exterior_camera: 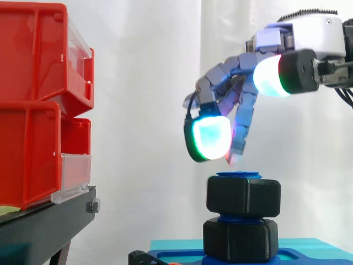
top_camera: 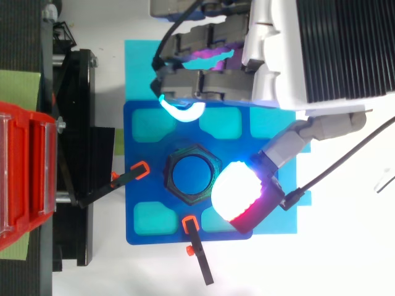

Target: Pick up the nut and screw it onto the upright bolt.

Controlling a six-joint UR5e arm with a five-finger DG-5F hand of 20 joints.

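One nut (exterior_camera: 243, 196) just below fingers (exterior_camera: 211, 137)

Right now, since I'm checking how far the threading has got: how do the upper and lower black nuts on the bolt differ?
The upper nut sits near the top of the blue bolt; the lower nut rests down on the blue base. The upper nut lies just under the hand, which is clear of it; the lower nut is farther from the hand. Both are black and hexagonal, sit on the same bolt and look alike in size.

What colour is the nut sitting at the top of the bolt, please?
The nut is black, clearest in the side view.
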